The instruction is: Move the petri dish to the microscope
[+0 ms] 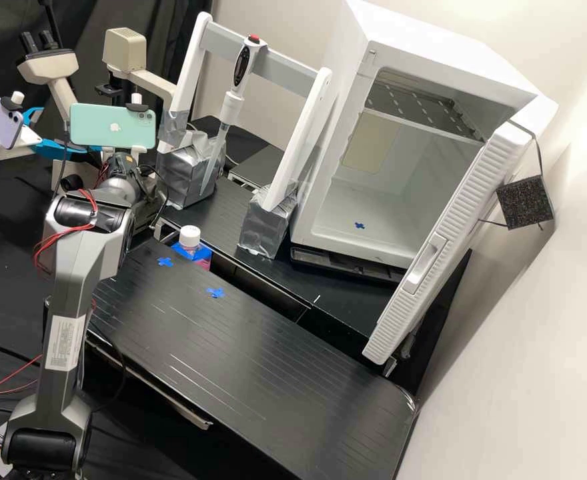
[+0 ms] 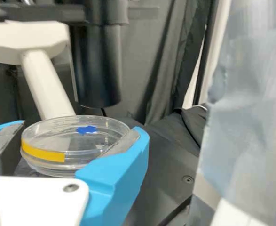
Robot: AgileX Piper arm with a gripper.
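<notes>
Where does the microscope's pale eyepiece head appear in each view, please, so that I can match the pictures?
High view: the pale eyepiece head is at the upper left, above the mint-green phone.
Wrist view: the pale eyepiece head is beyond the petri dish, beside a black cylinder.
Shared landmark: the dark curtain in the background.

Looks like a lab, judging by 1 microscope [image 1: 48, 67], 1 mounted pipette [image 1: 232, 108], 1 open white chamber [image 1: 433, 33] and 1 petri dish [image 2: 76, 139].
</notes>
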